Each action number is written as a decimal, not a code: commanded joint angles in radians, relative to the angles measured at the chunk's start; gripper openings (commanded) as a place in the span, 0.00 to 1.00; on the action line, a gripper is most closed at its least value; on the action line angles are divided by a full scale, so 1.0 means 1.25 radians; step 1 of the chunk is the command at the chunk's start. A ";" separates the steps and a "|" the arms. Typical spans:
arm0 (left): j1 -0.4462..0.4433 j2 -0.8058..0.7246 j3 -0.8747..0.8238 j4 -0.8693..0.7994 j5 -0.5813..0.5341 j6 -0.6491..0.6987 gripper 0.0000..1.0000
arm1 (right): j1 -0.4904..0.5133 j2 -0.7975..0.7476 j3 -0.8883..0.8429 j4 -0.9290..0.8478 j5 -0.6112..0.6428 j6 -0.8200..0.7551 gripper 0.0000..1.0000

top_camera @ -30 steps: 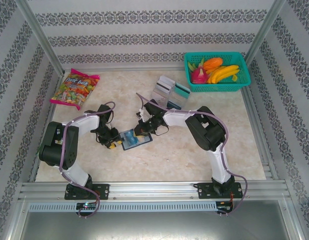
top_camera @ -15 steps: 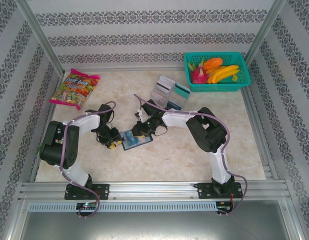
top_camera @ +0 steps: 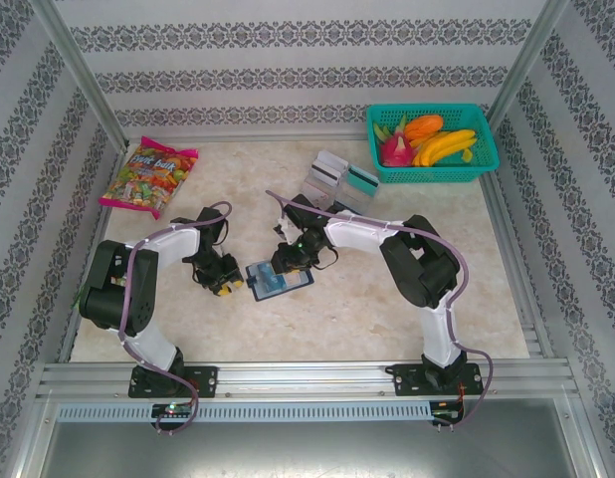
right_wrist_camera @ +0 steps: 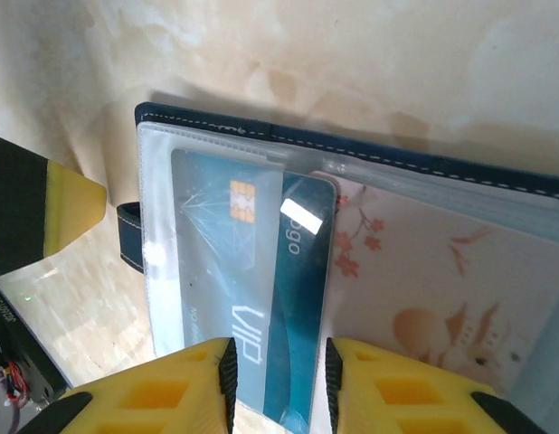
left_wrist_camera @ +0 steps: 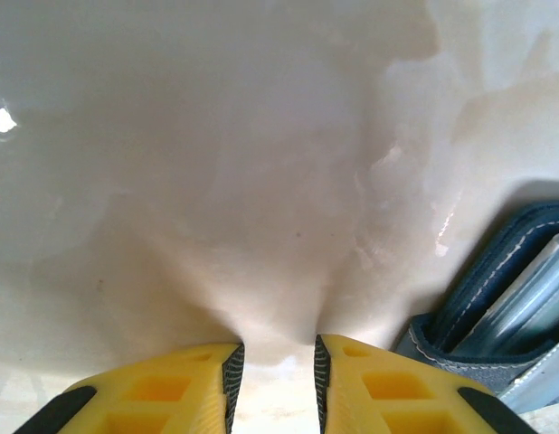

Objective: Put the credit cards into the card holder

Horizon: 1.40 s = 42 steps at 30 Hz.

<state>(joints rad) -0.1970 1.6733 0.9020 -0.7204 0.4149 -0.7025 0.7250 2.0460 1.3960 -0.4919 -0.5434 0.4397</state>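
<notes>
Navy card holder (top_camera: 280,280) open flat mid-table in the top view. Left gripper (top_camera: 226,286) just beside its left edge, right gripper (top_camera: 288,261) over its far side. Spare credit cards (top_camera: 337,179) stacked well behind, near the teal basket (top_camera: 432,144). Candy bag (top_camera: 148,177) far left.

Left wrist view: left gripper (left_wrist_camera: 278,362) parted a little, nothing between the pads, bare table (left_wrist_camera: 216,181) beneath. Card holder (left_wrist_camera: 497,298) off to the right, not touched.

Right wrist view: right gripper (right_wrist_camera: 278,380) released, jaws apart above the teal card (right_wrist_camera: 261,262), nothing pinched. Card lying under the clear sleeve (right_wrist_camera: 162,226) long edge first, one long strip seemingly uncovered. Snap tab (right_wrist_camera: 126,237) close to a finger (right_wrist_camera: 71,208) of the left gripper.

Step in hand, by judgement: seating this card fully. Best done by nudging the exposed edge flat along the sleeve rather than pressing down. Worth bracing the card holder from the left against sliding. Likely risks: buckling the sleeve, or riding the card over the pocket lip.
</notes>
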 commanded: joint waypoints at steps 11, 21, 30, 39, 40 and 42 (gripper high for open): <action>-0.021 0.077 0.026 0.182 -0.022 0.028 0.32 | 0.024 0.012 0.035 -0.056 0.067 -0.029 0.34; -0.021 0.079 0.078 0.173 -0.031 0.033 0.32 | 0.027 0.024 0.039 -0.060 0.082 -0.030 0.34; -0.029 0.120 0.101 0.201 -0.019 0.025 0.32 | 0.058 0.062 0.078 -0.057 0.066 -0.022 0.34; -0.034 0.114 0.074 0.203 -0.030 0.027 0.32 | 0.091 0.098 0.126 -0.054 0.035 -0.006 0.35; -0.034 0.115 0.073 0.204 -0.029 0.027 0.32 | 0.092 0.098 0.128 -0.053 0.036 -0.006 0.35; -0.034 0.115 0.072 0.207 -0.027 0.025 0.32 | 0.094 0.092 0.125 -0.050 0.030 -0.003 0.35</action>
<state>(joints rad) -0.2104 1.7630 1.0103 -0.7933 0.4133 -0.6914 0.8211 2.1376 1.5368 -0.5507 -0.4660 0.4202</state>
